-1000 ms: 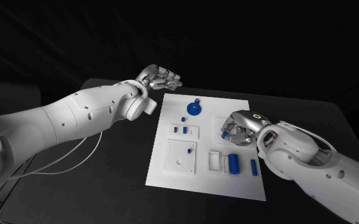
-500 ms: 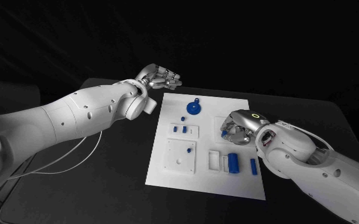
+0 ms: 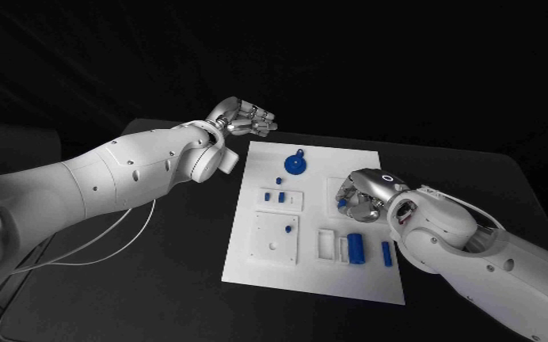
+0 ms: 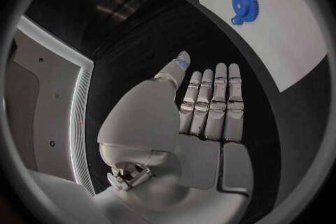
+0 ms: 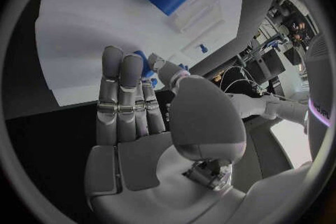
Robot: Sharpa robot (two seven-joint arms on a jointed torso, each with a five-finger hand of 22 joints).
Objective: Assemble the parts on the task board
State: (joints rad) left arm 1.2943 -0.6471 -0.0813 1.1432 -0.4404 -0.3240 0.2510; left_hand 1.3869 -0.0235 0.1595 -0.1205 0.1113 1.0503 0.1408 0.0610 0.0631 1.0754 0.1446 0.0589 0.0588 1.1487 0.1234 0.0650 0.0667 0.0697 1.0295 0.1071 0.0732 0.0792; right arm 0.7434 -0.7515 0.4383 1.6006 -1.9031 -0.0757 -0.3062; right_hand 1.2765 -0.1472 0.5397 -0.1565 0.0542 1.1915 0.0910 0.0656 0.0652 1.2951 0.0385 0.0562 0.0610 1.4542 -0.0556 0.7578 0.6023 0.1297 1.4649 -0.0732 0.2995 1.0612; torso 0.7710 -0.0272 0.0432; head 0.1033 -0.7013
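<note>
Nearest me on the task board [image 3: 377, 283], toward its 5 o'clock corner, the blue cylinder [image 3: 356, 248] lies beside a white holder [image 3: 328, 245]. Just beyond, at about 3 o'clock from the board's middle, my right hand [image 3: 363, 198] hangs low over the board. Its fingers [image 5: 120, 75] are drawn in toward the thumb with a small blue part [image 5: 144, 63] pinched between them. I judge the step to be seating that part elsewhere on the board. I would lower slowly there, hold the part square to its seat and let go only once it sits, since the pinch is slight and the part could twist.

Farther, at 12 o'clock, lies the blue gear [image 3: 296, 167]. Off the board at 11 o'clock, my left hand [image 3: 242, 119] hovers over the table [image 3: 171, 279].

The head view shows the blue part at the right hand's fingertips; the right wrist view shows it too. The left wrist view shows the left fingers [image 4: 210, 101] straight and holding nothing.
</note>
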